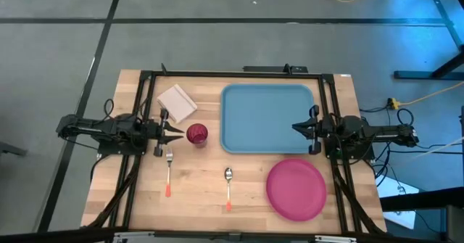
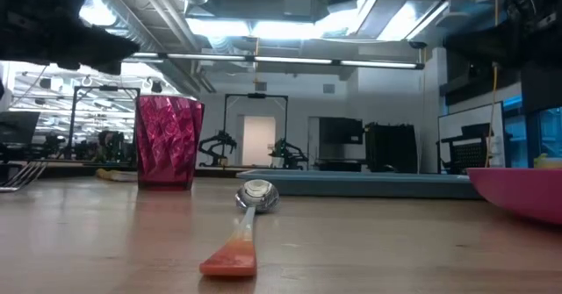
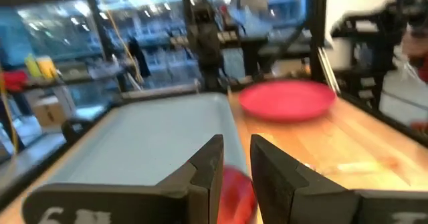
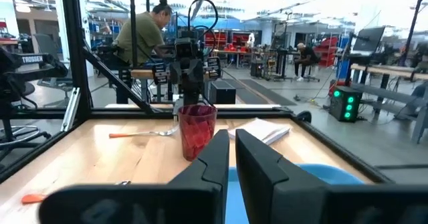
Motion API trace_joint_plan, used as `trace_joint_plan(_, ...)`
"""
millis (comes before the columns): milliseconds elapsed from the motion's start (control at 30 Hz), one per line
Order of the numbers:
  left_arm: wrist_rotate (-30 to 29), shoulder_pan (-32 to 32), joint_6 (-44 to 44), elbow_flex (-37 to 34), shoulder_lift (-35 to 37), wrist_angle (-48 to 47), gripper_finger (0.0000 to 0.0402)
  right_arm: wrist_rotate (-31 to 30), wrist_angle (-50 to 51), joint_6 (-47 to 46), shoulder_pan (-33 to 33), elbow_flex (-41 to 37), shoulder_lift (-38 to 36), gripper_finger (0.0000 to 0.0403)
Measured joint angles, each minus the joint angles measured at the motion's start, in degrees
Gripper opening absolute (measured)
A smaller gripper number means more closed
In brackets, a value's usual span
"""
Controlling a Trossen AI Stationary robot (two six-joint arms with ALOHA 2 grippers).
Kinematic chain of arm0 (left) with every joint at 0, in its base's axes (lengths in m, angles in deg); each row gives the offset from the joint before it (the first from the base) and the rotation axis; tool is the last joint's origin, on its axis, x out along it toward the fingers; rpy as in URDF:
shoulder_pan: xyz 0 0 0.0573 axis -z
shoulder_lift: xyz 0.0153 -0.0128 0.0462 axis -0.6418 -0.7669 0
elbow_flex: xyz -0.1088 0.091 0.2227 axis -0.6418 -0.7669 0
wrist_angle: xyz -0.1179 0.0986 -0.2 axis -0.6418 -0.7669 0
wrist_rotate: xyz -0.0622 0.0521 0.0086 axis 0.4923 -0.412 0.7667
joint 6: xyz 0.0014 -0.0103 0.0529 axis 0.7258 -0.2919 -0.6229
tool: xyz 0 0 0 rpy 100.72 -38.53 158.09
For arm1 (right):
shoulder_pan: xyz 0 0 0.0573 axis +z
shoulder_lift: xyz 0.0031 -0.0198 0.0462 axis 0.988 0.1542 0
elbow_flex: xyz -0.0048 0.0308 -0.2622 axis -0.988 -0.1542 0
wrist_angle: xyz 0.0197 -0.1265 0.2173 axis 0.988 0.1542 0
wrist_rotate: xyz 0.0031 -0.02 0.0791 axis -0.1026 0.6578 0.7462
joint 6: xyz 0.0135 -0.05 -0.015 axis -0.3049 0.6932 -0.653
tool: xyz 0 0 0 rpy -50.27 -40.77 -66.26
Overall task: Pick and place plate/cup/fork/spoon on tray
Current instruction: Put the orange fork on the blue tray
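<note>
The light-blue tray (image 1: pixel 264 117) lies at the table's middle far side. The pink plate (image 1: pixel 296 188) lies flat near its front right corner. The dark red cup (image 1: pixel 197 134) stands upright left of the tray and also shows in the low view (image 2: pixel 169 142). The fork (image 1: pixel 168 172) and spoon (image 1: pixel 228 187) lie flat toward the near edge, orange handles nearest. My left gripper (image 1: pixel 179 133) hovers just left of the cup, its fingers (image 3: pixel 208 167) a narrow gap apart and empty. My right gripper (image 1: pixel 295 127) is shut and empty over the tray's right edge.
A white square napkin (image 1: pixel 177 102) lies left of the tray's far corner, beyond the cup. A black frame (image 1: pixel 217 74) runs round the table's far edge and sides. Bare wood lies between the spoon and the plate. A person (image 4: pixel 144 33) sits in the room beyond.
</note>
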Motion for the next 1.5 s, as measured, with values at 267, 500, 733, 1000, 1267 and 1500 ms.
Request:
trace_joint_plan(267,-3.9,0.0,3.1,0.0,0.0,21.5,0.0069,-1.1,-6.0,9.2,-0.3,0.0,0.0,0.0033)
trace_joint_plan(500,-8.7,0.0,22.1,14.3,-1.3,16.9,0.0064,-1.0,-10.8,12.2,-0.3,0.0,0.0,0.0033)
trace_joint_plan(733,-17.7,0.0,31.5,38.1,-20.2,-21.6,0.005,-1.0,-10.9,11.1,-0.3,0.0,0.0,0.0033)
trace_joint_plan(1000,3.5,0.1,55.6,53.1,-39.9,-55.0,0.0048,-1.1,-10.7,13.8,-0.3,0.0,0.0,0.0033)
trace_joint_plan(1267,18.8,3.0,78.4,53.7,-49.1,-67.8,0.0048,-1.1,-10.4,10.2,-0.3,0.0,0.0,0.0033)
trace_joint_plan(1500,22.4,13.0,86.7,53.7,-50.8,-64.8,0.0048,-1.0,-10.4,3.1,-0.3,0.0,0.0,0.0033)
